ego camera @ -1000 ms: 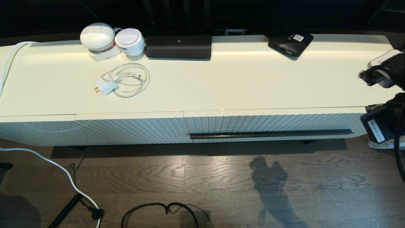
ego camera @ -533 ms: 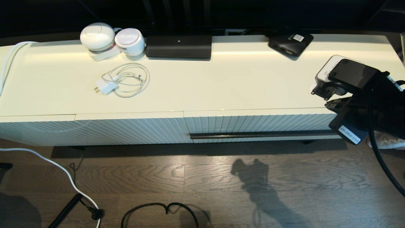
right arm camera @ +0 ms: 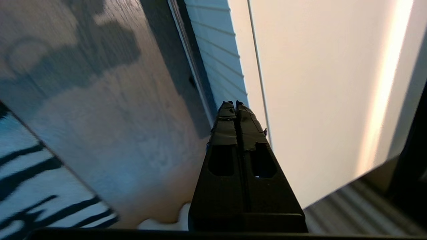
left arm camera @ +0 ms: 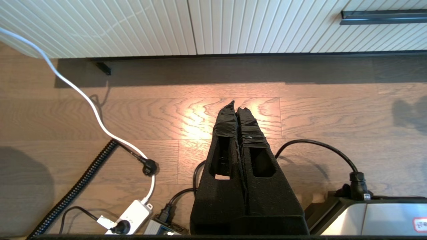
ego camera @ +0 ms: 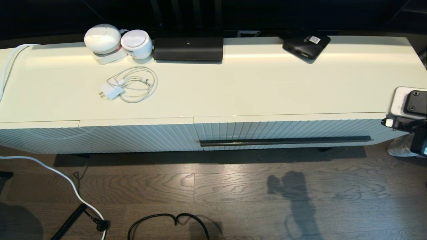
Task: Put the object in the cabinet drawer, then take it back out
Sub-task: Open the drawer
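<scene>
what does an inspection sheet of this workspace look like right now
surface: cream cabinet top, glossy.
job's things: cabinet drawer closed, dark handle bar across its ribbed front; no umbrella seen.
clutter: two white round devices, long black bar, flat black box along the back edge.
grippers: right gripper shut and empty at the cabinet's right end; left gripper shut and empty, well above the floor.
cables: white charger with coiled cable on top; white cable, power strip and black leads on the floor.
surroundings: dark wood floor.
</scene>
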`<state>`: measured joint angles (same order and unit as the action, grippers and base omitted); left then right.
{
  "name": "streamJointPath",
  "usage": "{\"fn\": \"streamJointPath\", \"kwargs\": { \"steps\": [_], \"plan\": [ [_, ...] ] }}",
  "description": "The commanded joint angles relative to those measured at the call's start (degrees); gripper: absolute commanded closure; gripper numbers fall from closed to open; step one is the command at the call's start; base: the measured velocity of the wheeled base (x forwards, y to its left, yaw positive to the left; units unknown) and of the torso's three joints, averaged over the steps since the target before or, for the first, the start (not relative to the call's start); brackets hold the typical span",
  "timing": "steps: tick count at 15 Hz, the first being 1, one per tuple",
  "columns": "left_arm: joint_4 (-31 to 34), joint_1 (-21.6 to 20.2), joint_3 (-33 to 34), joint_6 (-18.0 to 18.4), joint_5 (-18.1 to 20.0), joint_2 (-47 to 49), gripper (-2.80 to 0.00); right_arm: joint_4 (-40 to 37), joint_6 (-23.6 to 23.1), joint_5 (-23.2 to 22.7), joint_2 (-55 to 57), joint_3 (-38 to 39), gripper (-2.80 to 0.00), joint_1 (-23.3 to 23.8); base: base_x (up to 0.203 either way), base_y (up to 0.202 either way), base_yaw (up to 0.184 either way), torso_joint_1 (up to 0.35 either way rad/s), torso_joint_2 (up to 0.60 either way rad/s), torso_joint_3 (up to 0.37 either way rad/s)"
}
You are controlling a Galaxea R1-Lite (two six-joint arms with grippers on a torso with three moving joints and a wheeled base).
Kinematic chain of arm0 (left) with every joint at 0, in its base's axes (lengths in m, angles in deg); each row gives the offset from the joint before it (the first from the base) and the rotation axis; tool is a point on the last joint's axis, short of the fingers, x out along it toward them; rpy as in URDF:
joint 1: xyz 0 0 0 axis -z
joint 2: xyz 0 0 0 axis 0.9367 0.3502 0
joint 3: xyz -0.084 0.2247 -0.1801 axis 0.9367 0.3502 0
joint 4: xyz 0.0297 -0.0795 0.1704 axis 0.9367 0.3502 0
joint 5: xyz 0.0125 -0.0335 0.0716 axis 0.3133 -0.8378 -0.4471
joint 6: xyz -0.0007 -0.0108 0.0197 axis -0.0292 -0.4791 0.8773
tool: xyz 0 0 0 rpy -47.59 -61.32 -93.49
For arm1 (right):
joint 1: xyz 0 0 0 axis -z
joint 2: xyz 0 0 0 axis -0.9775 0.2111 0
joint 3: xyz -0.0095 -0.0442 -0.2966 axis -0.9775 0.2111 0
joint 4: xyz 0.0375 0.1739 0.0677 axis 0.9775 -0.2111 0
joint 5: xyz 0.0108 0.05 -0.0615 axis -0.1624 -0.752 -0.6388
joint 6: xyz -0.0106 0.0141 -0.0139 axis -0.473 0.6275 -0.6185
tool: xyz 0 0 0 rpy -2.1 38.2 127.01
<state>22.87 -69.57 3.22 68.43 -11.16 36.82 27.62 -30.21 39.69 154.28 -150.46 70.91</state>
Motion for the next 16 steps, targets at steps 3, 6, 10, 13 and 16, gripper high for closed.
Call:
{"fn": "streamJointPath", "kwargs": {
  "steps": [3, 6, 10, 13, 16],
  "plan": [
    [0.0, 0.0, 0.0, 0.0, 0.0, -0.1, 0.0, 4.5, -13.8, -12.3, -0.8, 3.3, 0.0, 4.7, 0.0, 0.0, 0.0, 0.0, 0.0, 0.0],
    [0.0, 0.0, 0.0, 0.0, 0.0, -0.1, 0.0, 9.1, -13.1, -11.5, 0.3, 6.1, 0.0, 0.1, 0.0, 0.0, 0.0, 0.0, 0.0, 0.0],
    [0.0, 0.0, 0.0, 0.0, 0.0, -0.1, 0.0, 12.5, -21.8, -16.1, 0.7, 10.0, 0.0, -0.2, 0.0, 0.0, 0.0, 0.0, 0.0, 0.0],
    [0.0, 0.0, 0.0, 0.0, 0.0, -0.1, 0.0, 19.7, -24.4, -18.8, 1.1, 15.0, 0.0, -0.6, 0.0, 0.0, 0.0, 0.0, 0.0, 0.0],
    [0.0, 0.0, 0.0, 0.0, 0.0, -0.1, 0.0, 26.2, -24.1, -15.4, 2.7, 18.4, 0.0, -4.1, 0.0, 0.0, 0.0, 0.0, 0.0, 0.0]
  ]
}}
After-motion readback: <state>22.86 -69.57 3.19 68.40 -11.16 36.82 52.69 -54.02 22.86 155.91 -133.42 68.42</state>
